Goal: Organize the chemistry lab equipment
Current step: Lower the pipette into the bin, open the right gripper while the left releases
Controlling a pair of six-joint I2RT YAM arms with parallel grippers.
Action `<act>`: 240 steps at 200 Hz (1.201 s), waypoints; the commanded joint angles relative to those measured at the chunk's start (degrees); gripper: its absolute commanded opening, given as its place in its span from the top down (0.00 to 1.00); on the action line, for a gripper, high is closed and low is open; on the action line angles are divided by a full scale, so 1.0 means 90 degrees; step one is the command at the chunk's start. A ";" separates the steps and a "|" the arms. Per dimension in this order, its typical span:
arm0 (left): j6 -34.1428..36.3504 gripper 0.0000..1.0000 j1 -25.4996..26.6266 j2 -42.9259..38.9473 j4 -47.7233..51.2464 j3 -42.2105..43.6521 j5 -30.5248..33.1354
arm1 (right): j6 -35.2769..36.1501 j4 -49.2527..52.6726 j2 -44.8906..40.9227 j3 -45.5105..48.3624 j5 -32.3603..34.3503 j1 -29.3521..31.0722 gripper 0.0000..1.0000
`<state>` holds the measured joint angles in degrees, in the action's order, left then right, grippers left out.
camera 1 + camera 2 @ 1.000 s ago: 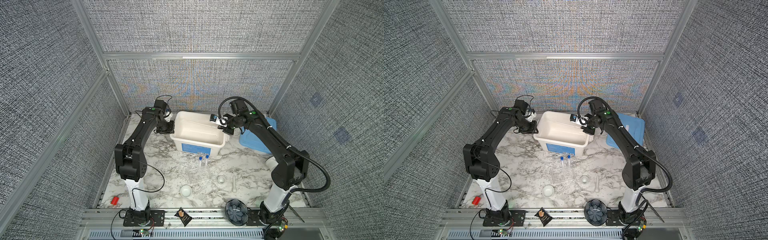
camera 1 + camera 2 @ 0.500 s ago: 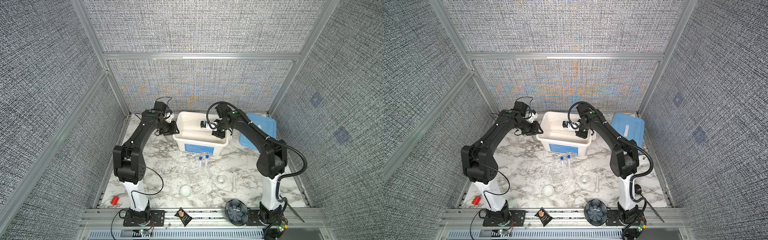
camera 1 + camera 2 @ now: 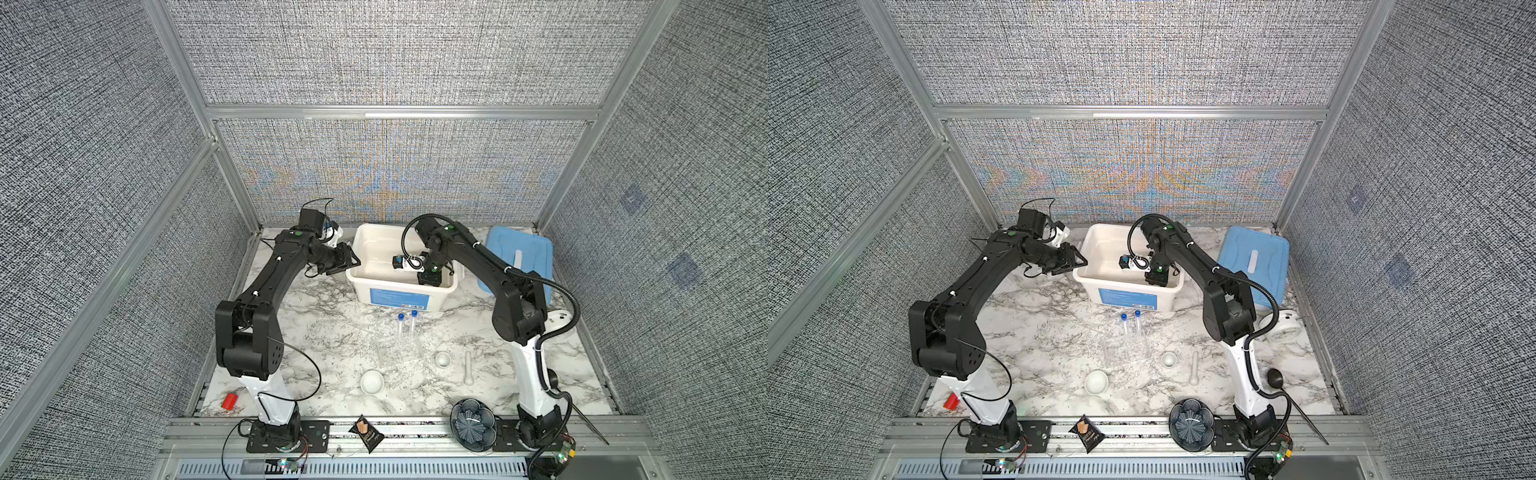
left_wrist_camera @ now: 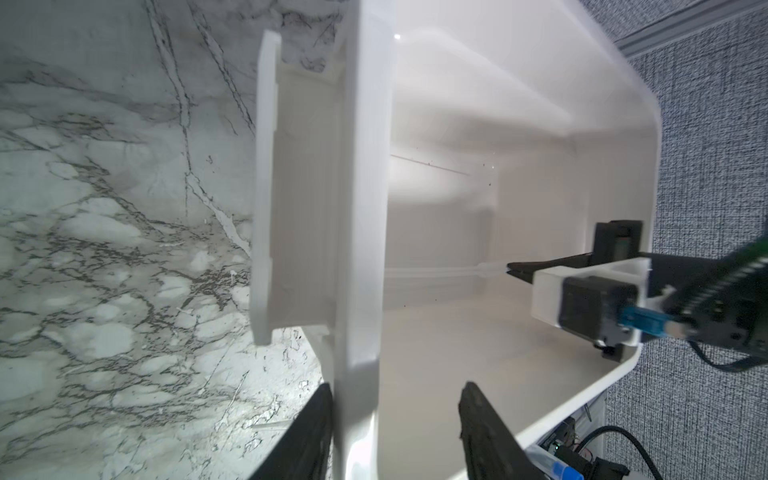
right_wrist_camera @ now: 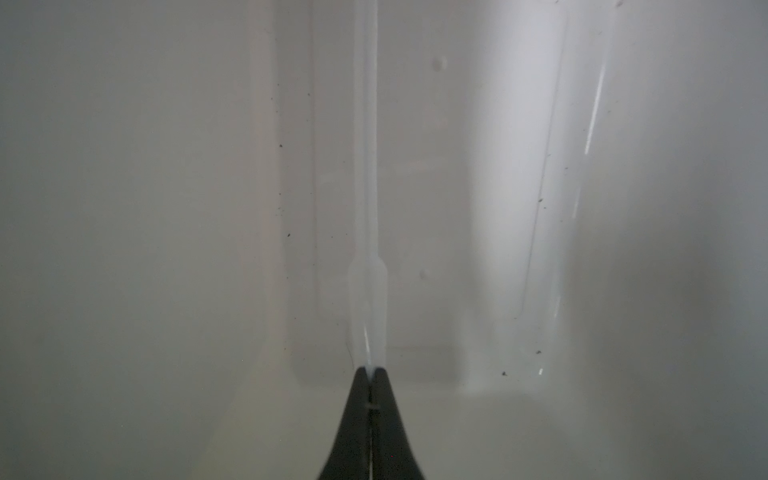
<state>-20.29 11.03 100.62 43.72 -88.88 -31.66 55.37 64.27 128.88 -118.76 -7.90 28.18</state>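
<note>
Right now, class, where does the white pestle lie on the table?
In both top views the white pestle lies on the marble table, right of centre, between a small white dish and the right arm's base.

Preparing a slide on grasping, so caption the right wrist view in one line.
The right tool, shut, pinches the clear pipette by its bulb inside the white bin.
</note>
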 commanded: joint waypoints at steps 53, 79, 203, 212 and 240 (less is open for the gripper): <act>-0.0782 0.43 -0.0355 -0.1577 -0.0719 0.1028 0.0868 | -0.0259 0.0427 0.0377 -0.0228 -0.0455 -0.0002 0.73; -0.1167 0.42 -0.0491 -0.2295 -0.0217 0.1419 0.2293 | -0.0386 0.0055 0.0086 -0.0167 -0.0611 -0.0059 0.70; -0.2754 0.38 -0.1339 -0.3602 0.1871 0.2969 0.4819 | -0.1655 -0.4464 -0.3032 0.2607 -0.0849 -0.0529 0.58; -0.2826 0.39 -0.1424 -0.3604 0.1882 0.3072 0.4716 | -0.1730 -0.4948 -0.3286 0.3029 -0.0746 -0.0525 0.58; -0.2264 0.38 -0.1435 -0.3541 0.1253 0.3193 0.3472 | -0.2223 -0.5814 -0.3893 0.3860 -0.0401 -0.0530 0.58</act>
<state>-44.12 -1.74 68.38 58.78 -60.69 9.82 40.62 24.69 97.38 -88.20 -15.29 23.35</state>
